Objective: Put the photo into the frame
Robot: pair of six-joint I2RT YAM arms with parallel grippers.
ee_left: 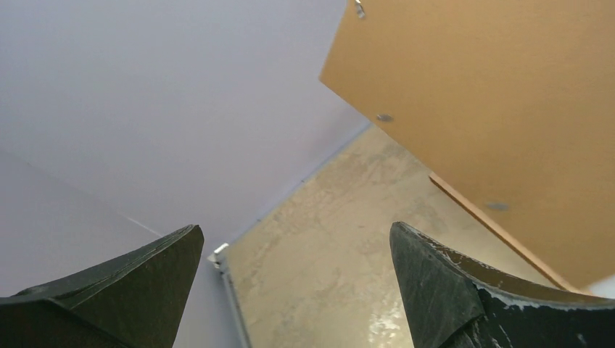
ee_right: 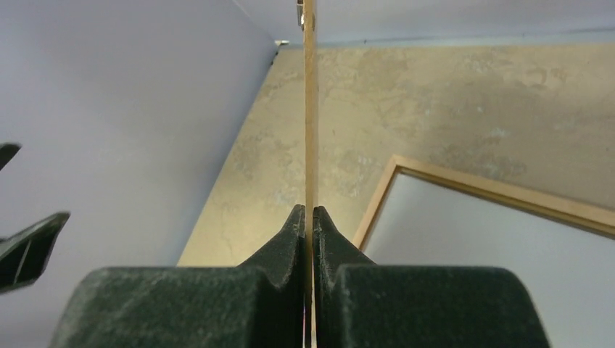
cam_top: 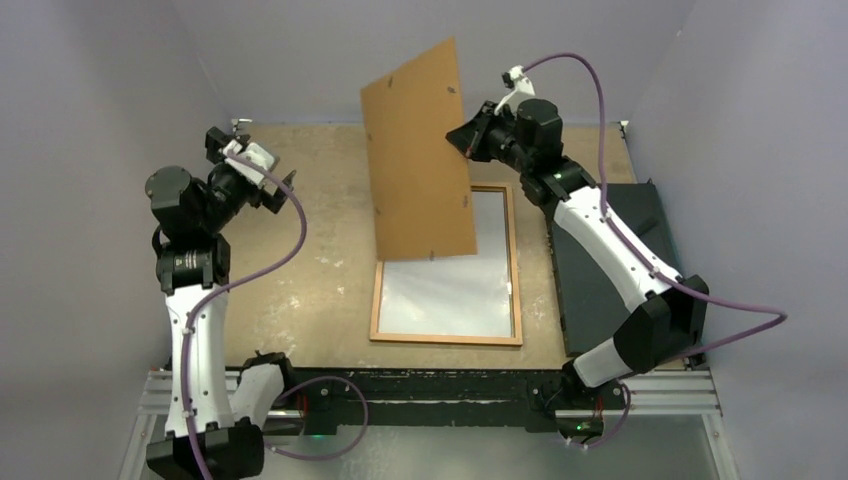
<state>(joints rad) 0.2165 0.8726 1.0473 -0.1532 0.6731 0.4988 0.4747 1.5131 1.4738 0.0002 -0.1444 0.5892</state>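
Observation:
The orange-brown wooden frame [cam_top: 446,339] lies flat on the table, right of centre. A whitish surface [cam_top: 450,290] fills it; I cannot tell whether this is the photo's plain back. No printed picture shows. My right gripper [cam_top: 468,140] is shut on the right edge of the plain brown backing board [cam_top: 420,150] and holds it tilted in the air over the frame's far end. In the right wrist view the fingers [ee_right: 310,217] pinch the board edge-on [ee_right: 310,109], with the frame's corner [ee_right: 508,192] beyond. My left gripper [cam_top: 275,180] is open and empty at far left, jaws wide apart [ee_left: 297,290].
A black rectangular slab [cam_top: 585,295] lies at the right edge of the table, under the right arm. The board [ee_left: 493,94] and a frame rail [ee_left: 493,221] show in the left wrist view. Grey walls close in the back and both sides.

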